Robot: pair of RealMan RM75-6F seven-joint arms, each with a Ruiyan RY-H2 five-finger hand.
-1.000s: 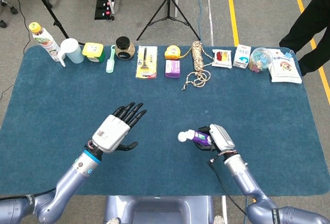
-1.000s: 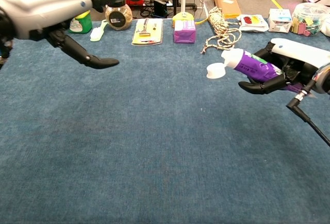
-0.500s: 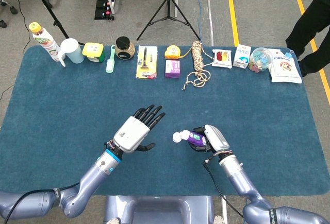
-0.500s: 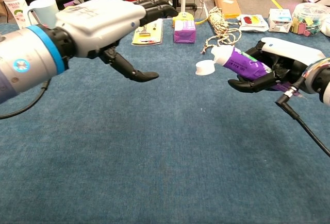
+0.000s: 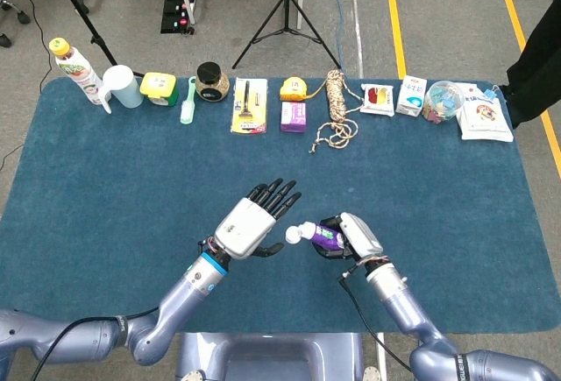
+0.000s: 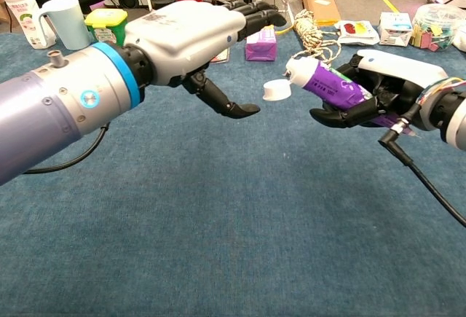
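The right hand (image 5: 353, 236) holds a purple tube (image 5: 320, 237) with its fingers wrapped around it. The tube lies on its side in the hand, up off the blue table (image 5: 105, 179). Its white end points at the left hand (image 5: 248, 226). A round white cap (image 6: 277, 91) hangs open at that end, tipped to one side.

The left hand is right beside the tube. Its fingers (image 6: 251, 18) are straight and spread apart, and it holds nothing. Its thumb (image 6: 231, 104) sticks out low and points at the cap. In the chest view the thumb tip is just next to the cap, but I cannot tell if they touch. In the head view the cap sits close to the left hand's fingers.

Far from the tube, along the back edge of the table, there is a row of things. Straight behind the tube are a small purple box (image 5: 293, 116) and a coil of rope (image 5: 337, 105). Off to the left hand's side of the tube are a yellow card with a tool (image 5: 249, 106), a dark jar (image 5: 210, 81), a light blue mug (image 5: 122, 87) and a bottle with a yellow top (image 5: 73, 67). Off to the right hand's side of the tube are some white packets (image 5: 483, 116)
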